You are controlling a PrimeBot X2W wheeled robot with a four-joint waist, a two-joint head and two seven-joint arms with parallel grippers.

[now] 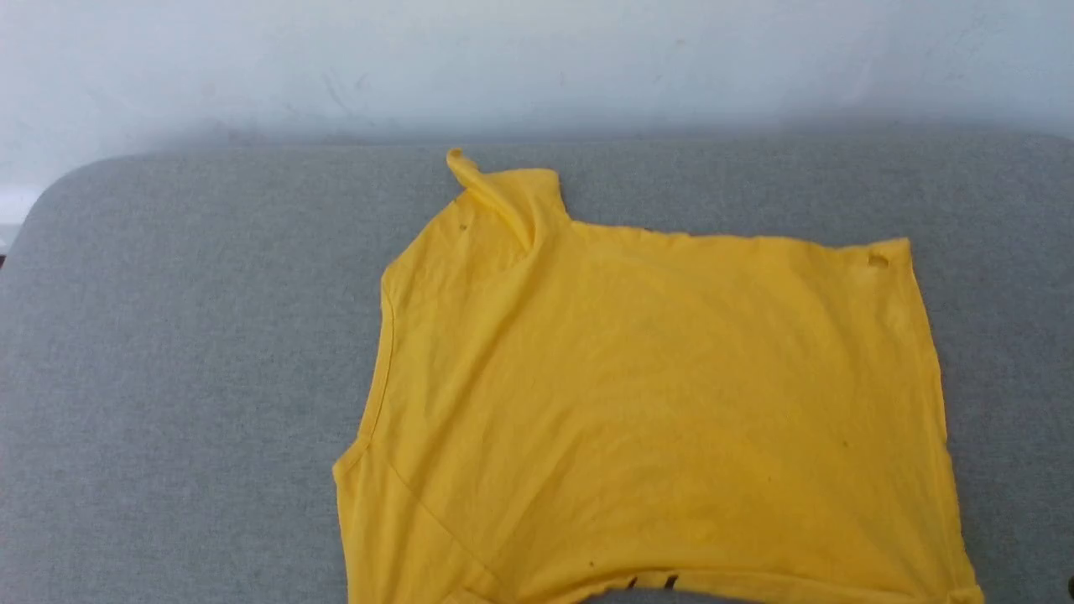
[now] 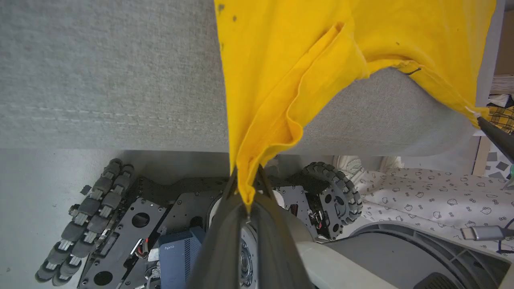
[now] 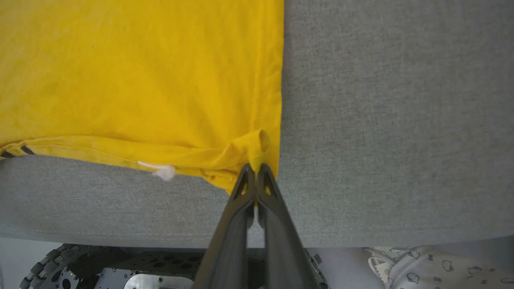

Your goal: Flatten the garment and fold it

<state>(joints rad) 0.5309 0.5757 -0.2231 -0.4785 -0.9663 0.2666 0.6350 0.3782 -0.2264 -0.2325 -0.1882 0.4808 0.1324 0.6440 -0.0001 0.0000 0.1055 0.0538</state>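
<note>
The yellow garment (image 1: 654, 403) lies plain side up on the grey padded table (image 1: 185, 352), one far corner curled upward. Its near edge runs past the bottom of the head view. My left gripper (image 2: 245, 188) is shut on a bunched near corner of the garment (image 2: 281, 80), which hangs stretched past the table's front edge. My right gripper (image 3: 255, 168) is shut on the other near corner of the garment (image 3: 140, 72), low over the table top. A small white tag (image 3: 160, 171) sticks out from the hem.
A pale wall (image 1: 537, 59) rises behind the table. Below the table's front edge stand my wheeled base (image 2: 120, 224) and a white printed cloth (image 2: 421, 192) on the floor. Bare grey surface (image 1: 168, 419) lies to the left of the garment.
</note>
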